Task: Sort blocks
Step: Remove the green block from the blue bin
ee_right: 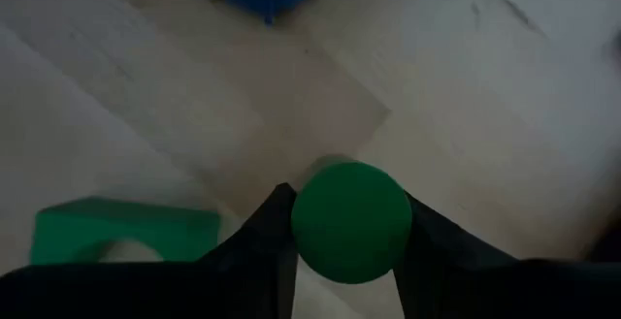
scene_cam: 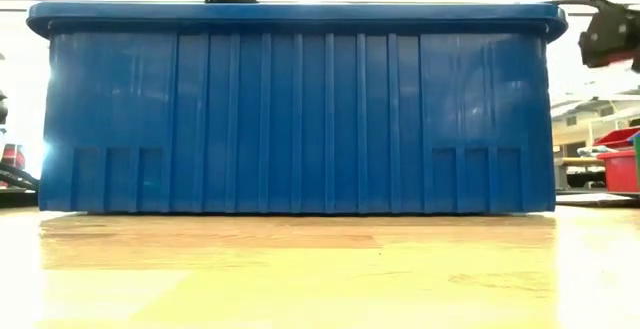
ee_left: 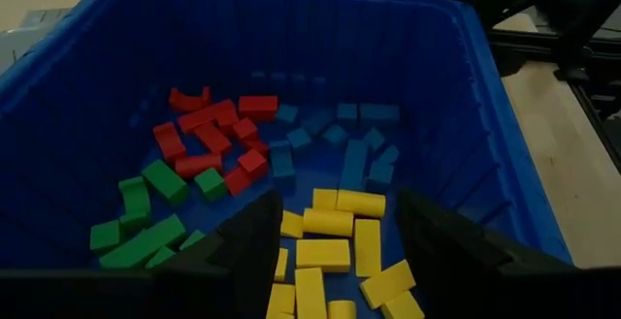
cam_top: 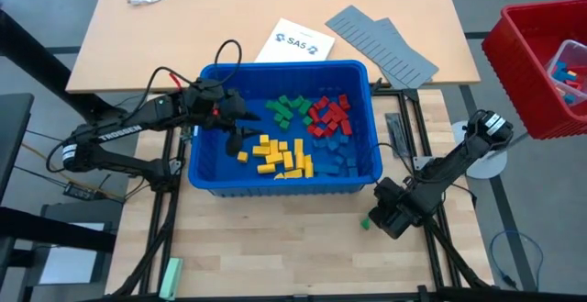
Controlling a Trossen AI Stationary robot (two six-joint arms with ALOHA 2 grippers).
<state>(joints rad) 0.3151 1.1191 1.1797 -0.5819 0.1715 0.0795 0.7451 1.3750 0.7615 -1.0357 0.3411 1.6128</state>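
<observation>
Dozens of blocks, grouped by colour on the floor of the bin. Left to right:

- Left hand: inside the bin above its left part, fingers spread, nothing between them; yellow blocks directly ahead of it.
- Yellow blocks: loose cluster at bin front, several lying on their sides.
- Green blocks: small pile at the back, centre.
- Red blocks: heap just right of green.
- Blue blocks: scattered front right, hard to tell from the bin floor.
- Right hand: outside the bin, low over the worktop, clamped on a round green piece; arched green block just beside it on the worktop.

Step judged: early on, green pieces being taken out of the bin. Next: releasing the green piece on the worktop by the arched block.
</observation>
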